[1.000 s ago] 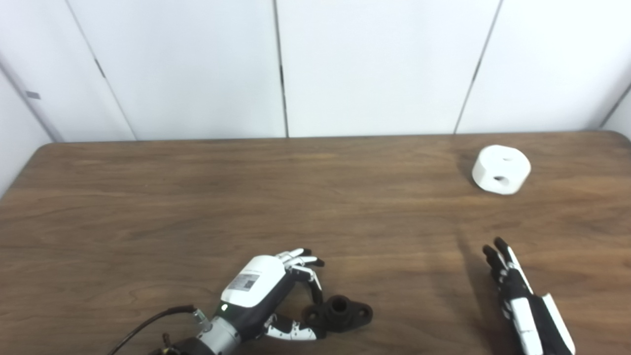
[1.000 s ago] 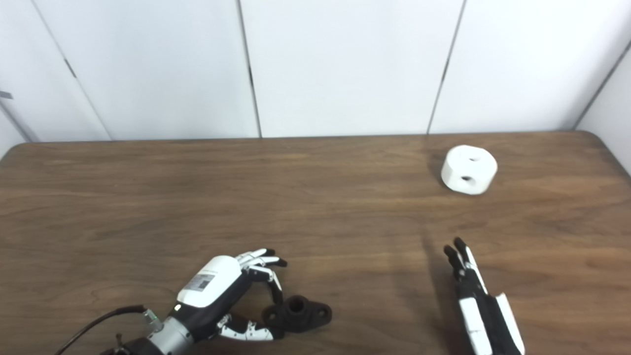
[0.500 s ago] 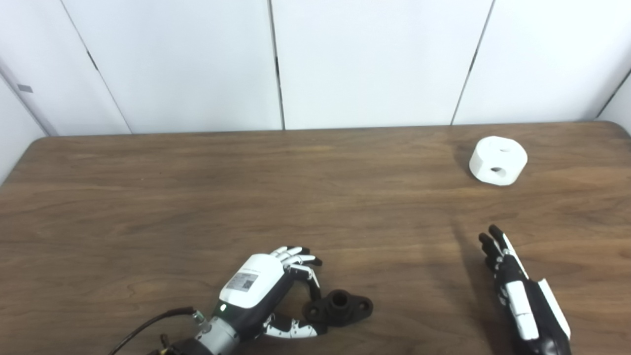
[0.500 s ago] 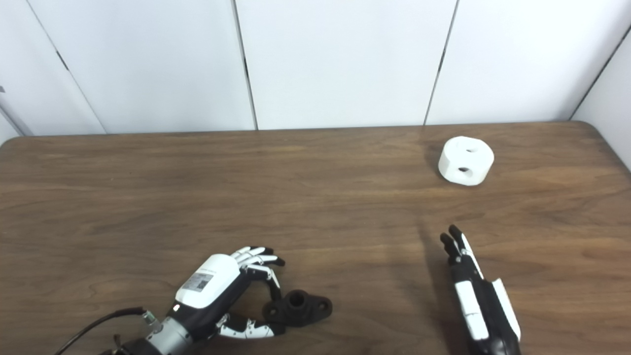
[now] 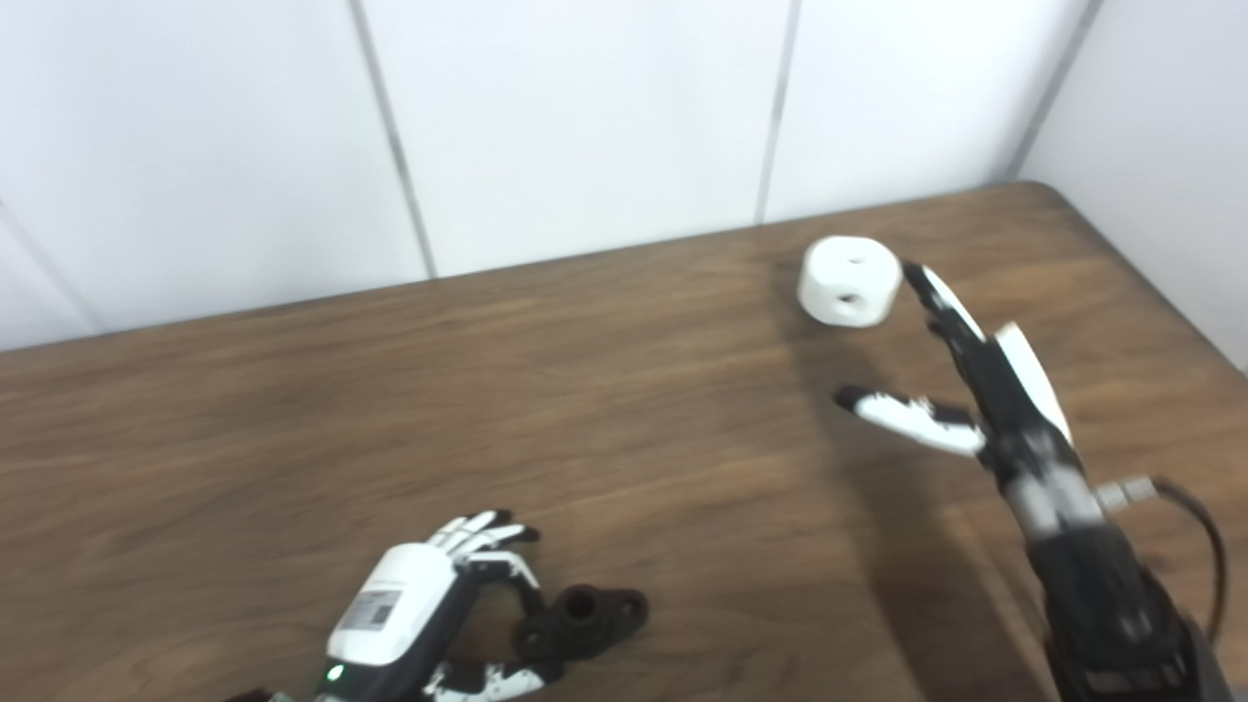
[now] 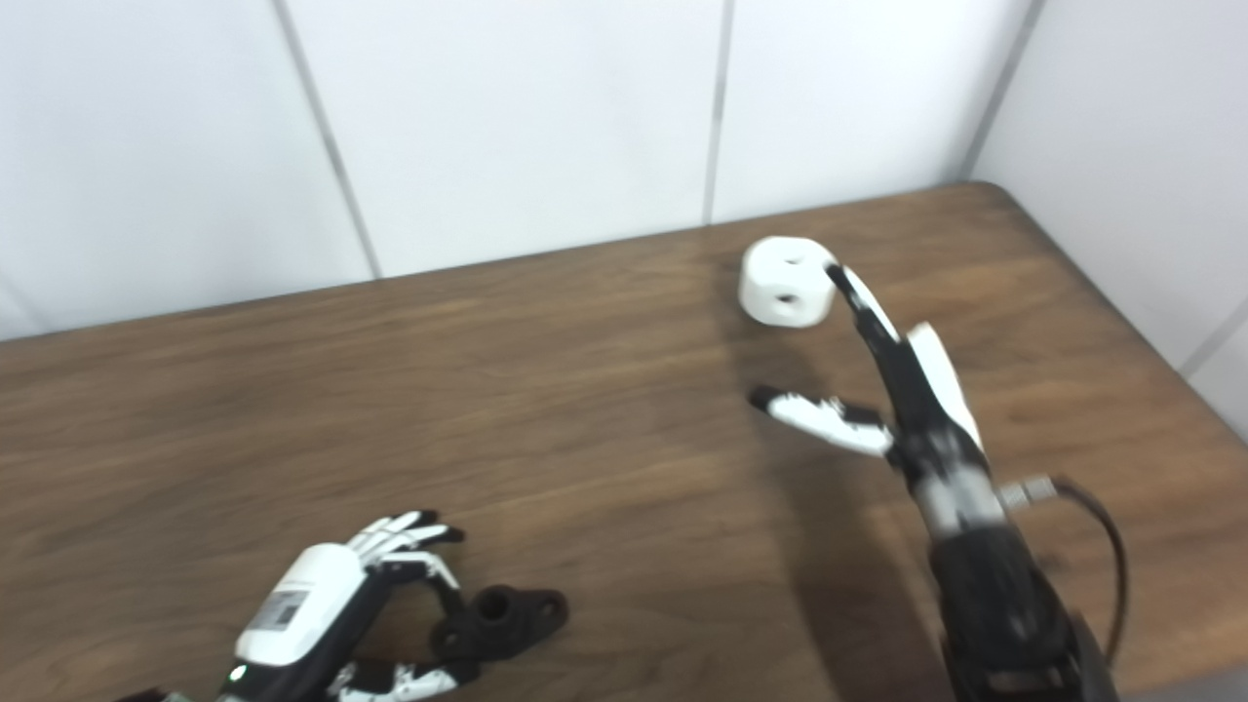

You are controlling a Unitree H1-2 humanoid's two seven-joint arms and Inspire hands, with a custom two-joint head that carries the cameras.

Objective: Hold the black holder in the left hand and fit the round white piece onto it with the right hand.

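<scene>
black holder [image 5: 582,620] – flat, near edge | round white piece [image 5: 848,282] – far right

A brown wooden table [image 5: 292,409] bears a black holder [image 5: 583,618] and round white piece [image 5: 849,281].

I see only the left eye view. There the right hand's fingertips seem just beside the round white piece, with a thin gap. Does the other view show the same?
Observer: No. In the right eye view the fingertips of the right hand overlap the right edge of the round white piece; no gap shows, but I cannot confirm contact.
Operator: Is the table's edge near that arm?
Observer: The right eye view shows the edge of the table down to wrist level, with bare wood between.
</scene>
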